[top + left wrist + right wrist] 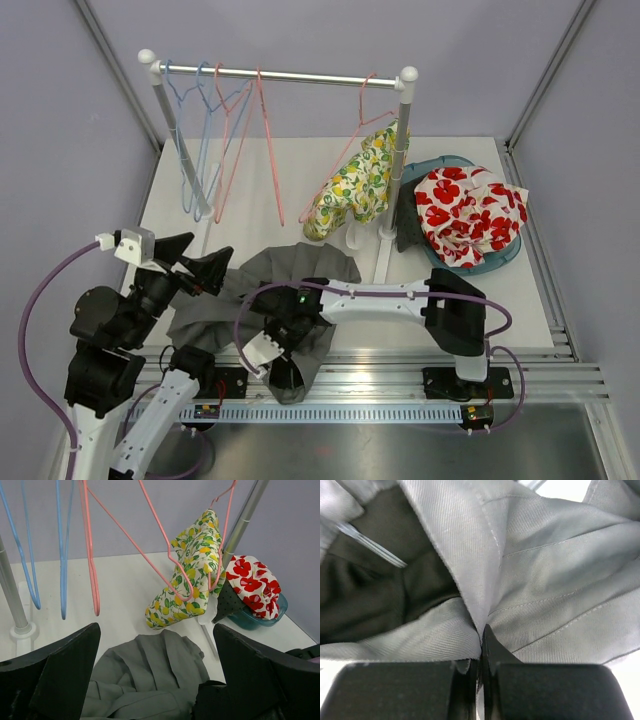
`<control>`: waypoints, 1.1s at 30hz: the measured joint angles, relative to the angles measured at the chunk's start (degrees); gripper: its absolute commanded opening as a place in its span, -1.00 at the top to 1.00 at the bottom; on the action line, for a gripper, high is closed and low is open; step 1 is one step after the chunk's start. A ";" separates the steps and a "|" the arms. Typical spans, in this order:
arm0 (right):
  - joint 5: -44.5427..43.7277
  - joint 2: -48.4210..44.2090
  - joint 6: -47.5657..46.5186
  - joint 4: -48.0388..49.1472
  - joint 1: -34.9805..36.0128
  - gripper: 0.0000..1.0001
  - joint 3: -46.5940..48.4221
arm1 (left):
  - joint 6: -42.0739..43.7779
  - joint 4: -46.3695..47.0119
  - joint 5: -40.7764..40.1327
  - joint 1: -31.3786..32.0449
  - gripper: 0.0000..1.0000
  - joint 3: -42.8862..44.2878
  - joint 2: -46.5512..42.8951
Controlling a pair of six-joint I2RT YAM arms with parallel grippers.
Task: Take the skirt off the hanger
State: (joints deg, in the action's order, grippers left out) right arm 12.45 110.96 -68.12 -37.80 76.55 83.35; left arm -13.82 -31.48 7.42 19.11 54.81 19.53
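The grey skirt (300,265) lies crumpled on the table near the front edge, with one part drooping over it. My right gripper (282,368) is shut on a fold of the skirt (555,580); in the right wrist view the right gripper (482,630) pinches the cloth between closed jaws. A thin pale wire (370,544) shows inside the skirt's dark opening; I cannot tell whether it is the hanger. My left gripper (200,262) hovers open over the skirt's left side. In the left wrist view the left gripper (156,630) is empty, above the skirt (150,675).
A clothes rack (290,75) at the back carries bare blue hangers (195,140), pink hangers (250,140) and a lemon-print garment (360,185) on a pink hanger. A teal basin (500,258) at the right holds a red-flowered cloth (468,212).
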 measured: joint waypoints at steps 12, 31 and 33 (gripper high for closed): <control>15.65 -22.97 3.02 -32.17 -17.51 1.00 7.45 | 0.04 0.11 0.02 0.00 -0.98 -0.11 -0.98; 2.34 -36.63 34.99 -21.40 -65.92 1.00 37.57 | 1.90 2.14 0.04 0.00 -0.98 -0.35 0.83; -0.33 -34.62 36.09 -19.85 -68.74 1.00 40.59 | 2.01 2.38 0.04 0.00 -0.98 -0.61 0.83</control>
State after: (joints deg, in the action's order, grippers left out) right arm 12.12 76.34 -32.03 -57.65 7.81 123.94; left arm -11.81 -29.10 7.46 19.11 54.19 20.36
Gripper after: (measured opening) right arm 0.022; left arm 0.988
